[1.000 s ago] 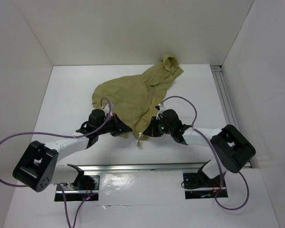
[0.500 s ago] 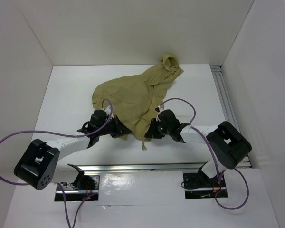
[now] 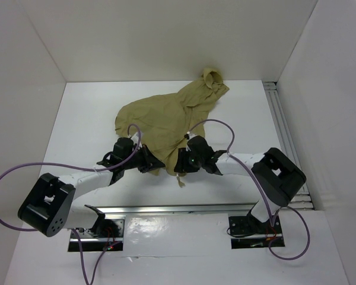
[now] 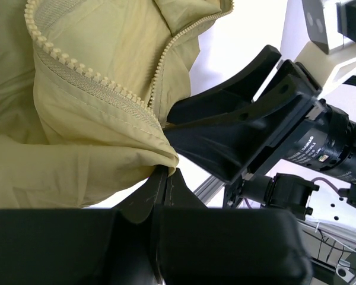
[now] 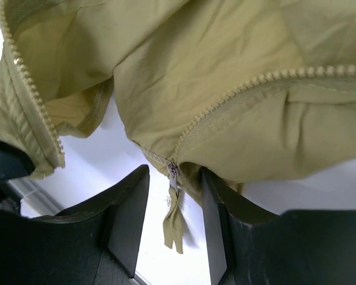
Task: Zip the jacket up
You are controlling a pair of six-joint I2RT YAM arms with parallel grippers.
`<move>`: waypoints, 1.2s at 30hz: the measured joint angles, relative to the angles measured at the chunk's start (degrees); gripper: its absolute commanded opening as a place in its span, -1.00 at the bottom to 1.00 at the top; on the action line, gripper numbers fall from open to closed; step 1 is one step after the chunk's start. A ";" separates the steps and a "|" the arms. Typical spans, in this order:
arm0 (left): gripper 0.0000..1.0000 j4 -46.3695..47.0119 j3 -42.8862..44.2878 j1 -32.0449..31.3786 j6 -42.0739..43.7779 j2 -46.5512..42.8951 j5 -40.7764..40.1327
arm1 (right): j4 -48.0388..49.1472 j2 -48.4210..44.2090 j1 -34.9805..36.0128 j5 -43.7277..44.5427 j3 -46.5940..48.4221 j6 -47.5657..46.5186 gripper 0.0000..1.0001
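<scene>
1. The jacket point(image 3: 160, 119) is laid crumpled on the table point(image 3: 83, 119), and its near hem corner is pinched in the left gripper point(image 4: 166, 173). The thin fabric could be pulled free if tension is applied.
2. The right gripper point(image 5: 173, 178) is spread, with the zipper pull point(image 5: 173, 222) hanging ungripped between its fingers. The dangling tab could be missed on closing, or cloth could be caught instead.

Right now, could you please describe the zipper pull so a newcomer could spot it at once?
Find the olive-tan jacket spread on the white table and follow its near edge to the right gripper. Between that gripper's open jaws dangles the zipper pull: the only small tab hanging below the toothed edges.
</scene>
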 measured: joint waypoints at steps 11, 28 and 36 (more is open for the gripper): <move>-1.00 0.00 0.00 0.00 0.07 0.00 0.02 | -9.79 3.76 4.83 7.37 7.37 -3.63 -0.29; -1.00 0.02 0.00 0.00 0.07 0.66 0.04 | -11.10 3.96 6.05 9.20 8.11 -4.79 -0.57; -1.00 0.02 0.00 0.00 0.07 0.66 0.48 | -10.95 3.67 6.10 8.96 8.09 -4.50 -1.00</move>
